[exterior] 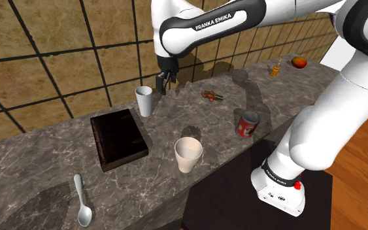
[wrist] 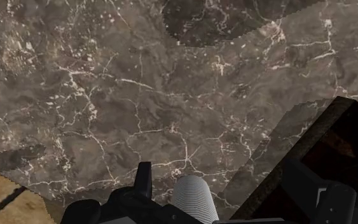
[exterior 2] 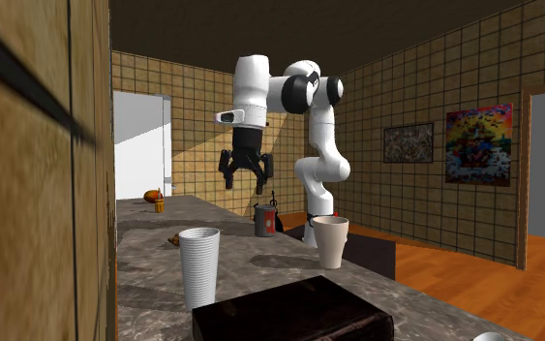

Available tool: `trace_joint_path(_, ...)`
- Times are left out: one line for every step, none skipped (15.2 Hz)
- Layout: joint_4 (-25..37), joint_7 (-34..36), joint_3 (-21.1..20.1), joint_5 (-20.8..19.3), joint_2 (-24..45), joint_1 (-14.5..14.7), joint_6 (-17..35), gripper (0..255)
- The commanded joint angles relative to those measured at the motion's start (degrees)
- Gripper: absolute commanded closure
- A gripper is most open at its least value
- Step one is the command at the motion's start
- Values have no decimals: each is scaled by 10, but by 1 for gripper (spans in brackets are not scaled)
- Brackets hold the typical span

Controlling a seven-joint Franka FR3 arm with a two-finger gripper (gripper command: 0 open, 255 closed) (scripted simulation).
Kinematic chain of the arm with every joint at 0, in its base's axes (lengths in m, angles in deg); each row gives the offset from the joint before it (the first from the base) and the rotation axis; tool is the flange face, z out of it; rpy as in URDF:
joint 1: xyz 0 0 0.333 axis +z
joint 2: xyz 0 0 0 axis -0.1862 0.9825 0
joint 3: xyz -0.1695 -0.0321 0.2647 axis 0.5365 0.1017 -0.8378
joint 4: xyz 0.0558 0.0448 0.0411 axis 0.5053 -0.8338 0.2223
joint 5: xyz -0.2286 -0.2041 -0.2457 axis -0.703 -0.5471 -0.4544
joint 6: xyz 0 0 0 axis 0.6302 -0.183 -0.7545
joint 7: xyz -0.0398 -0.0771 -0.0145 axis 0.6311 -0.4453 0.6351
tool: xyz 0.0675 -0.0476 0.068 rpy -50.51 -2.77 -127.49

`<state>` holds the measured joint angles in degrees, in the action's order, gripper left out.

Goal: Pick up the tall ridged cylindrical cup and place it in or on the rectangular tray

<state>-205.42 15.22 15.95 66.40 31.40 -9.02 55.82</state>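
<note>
Black gripper [exterior: 164, 85] hung above the counter, its two fingers spread apart and holding nothing. Just beside and below it, toward the shoulder view's left, the tall white cup [exterior: 144, 100] stood upright, a cylinder ringed with fine ridges. Near the cup but apart from it lay the dark, glossy rectangular tray [exterior: 117, 138], flat on the counter [exterior: 38, 163] of dark marble veined with white. Farther off stood a smooth cream tapered cup [exterior: 188, 154], a red can [exterior: 247, 123] and a pale spoon [exterior: 82, 202].
</note>
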Motion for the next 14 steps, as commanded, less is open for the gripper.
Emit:
trace_joint_path(33, 6, -4, -7, 42, 3, 12, 0)
trace_joint_path(52, 9, -5, -11, 64, 5, 16, 0)
trace_joint_path(71, 11, -6, -14, 86, 7, 19, 0)
trace_joint_path(92, 14, -8, -18, 108, 9, 21, 0)
trace_joint_path(113, 16, -8, -22, 130, 12, 22, 0)
trace_joint_path(135, 18, -9, -26, 152, 15, 23, 0)
trace_joint_path(158, 20, -9, -30, 174, 18, 23, 0)
trace_joint_path(183, 21, -10, -34, 196, 21, 23, 0)
trace_joint_path(208, 22, -10, -38, 219, 24, 21, 0)
trace_joint_path(234, 23, -10, -41, 242, 28, 19, 0)
trace_joint_path(262, 24, -10, -44, 266, 32, 16, 0)
trace_joint_path(263, 24, -9, -44, 267, 32, 16, 0)
trace_joint_path(260, 25, -9, -45, 270, 32, 22, 0)
trace_joint_path(256, 25, -8, -46, 273, 32, 28, 0)
